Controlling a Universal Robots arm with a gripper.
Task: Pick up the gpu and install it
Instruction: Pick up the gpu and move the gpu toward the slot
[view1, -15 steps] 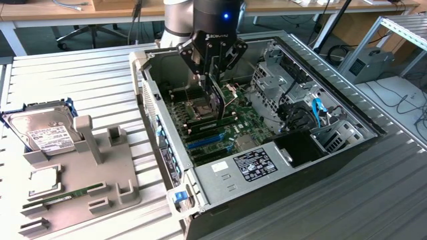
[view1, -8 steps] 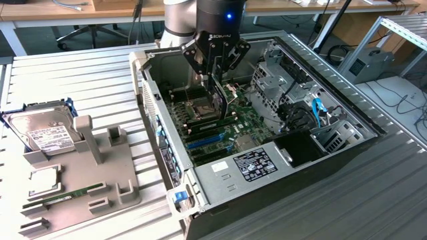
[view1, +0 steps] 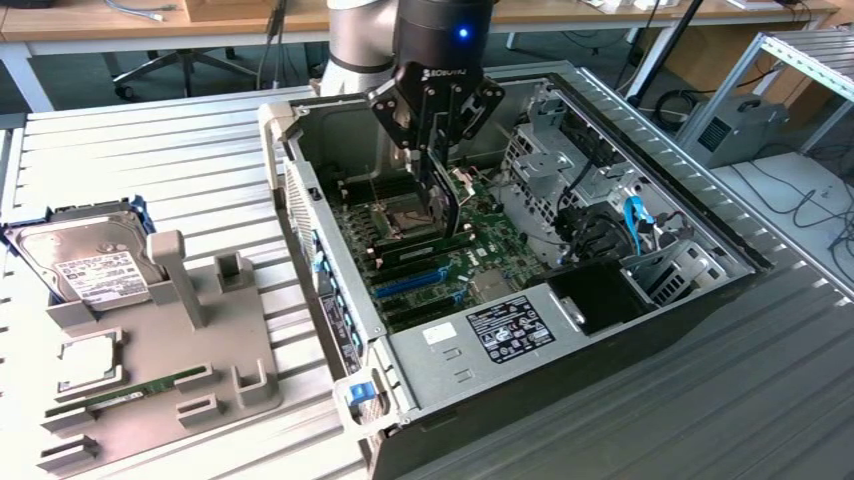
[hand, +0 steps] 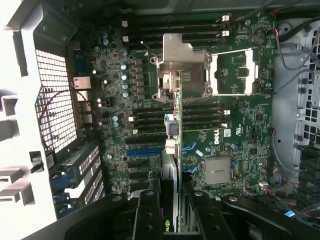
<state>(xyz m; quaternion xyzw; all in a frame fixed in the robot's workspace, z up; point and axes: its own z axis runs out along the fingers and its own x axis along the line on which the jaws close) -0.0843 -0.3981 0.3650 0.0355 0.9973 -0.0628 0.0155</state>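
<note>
Closed from both sides, the fingers (hand: 149, 216) pinch the gpu (hand: 178, 150) by its upper edge. The card hangs edge-down inside the open computer case (view1: 747, 262), over the green motherboard (hand: 240, 135). In the wrist view it lines up across the long slots, just beside the processor socket (hand: 235, 72). Whether its lower edge touches the board cannot be told. At the exterior view's left, well apart from the case, a grey holder (view1: 200, 340) on the slatted tabletop (view1: 147, 140) carries a hard drive (view1: 87, 262) and a memory stick (view1: 134, 392).
</note>
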